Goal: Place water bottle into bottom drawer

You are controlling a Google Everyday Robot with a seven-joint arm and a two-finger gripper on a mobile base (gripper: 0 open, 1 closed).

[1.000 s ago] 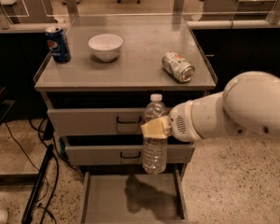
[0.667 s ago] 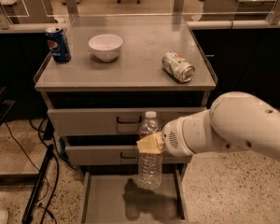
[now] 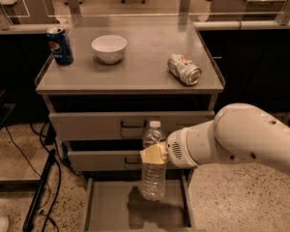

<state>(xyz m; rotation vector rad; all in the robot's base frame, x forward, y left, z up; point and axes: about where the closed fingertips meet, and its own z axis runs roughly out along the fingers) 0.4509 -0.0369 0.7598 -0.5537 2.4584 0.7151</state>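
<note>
Camera view, lower middle of the frame: what is the claw (image 3: pixel 154 154) doing?

It is closed around the water bottle (image 3: pixel 153 180), gripping it just below the shoulder. The tan pads press against the clear plastic, and the white arm reaches in from the right edge of the frame.

How does the bottle hang?

Upright, cap on top. Its base hangs over the open bottom drawer (image 3: pixel 108 210), and its shadow falls on the grey floor just left of it. I cannot tell whether the base touches that floor. It looks to me as if it is a little above it.

What is behind the bottle?

The fronts of the two upper drawers. The top drawer (image 3: pixel 87 125) is behind the cap and the middle drawer (image 3: pixel 101 160) is behind the claw. The middle one looks slightly ajar.

And further up?

The table (image 3: pixel 145 79) carries a blue Pepsi can (image 3: pixel 60 45) at upper left, a white bowl (image 3: pixel 108 48) beside it, and a silver can (image 3: pixel 184 69) lying on its side toward the right. All three are well apart from the bottle.

So how far along is the task?

Most of the way, I would say. The drawer is out, the bottle is grasped and it is lined up over the tray. What is left, by my reading, is setting it down on the drawer floor, opening the claw and pulling the arm clear without tipping the bottle. It is tall and slim, so it could fall over on release.
</note>
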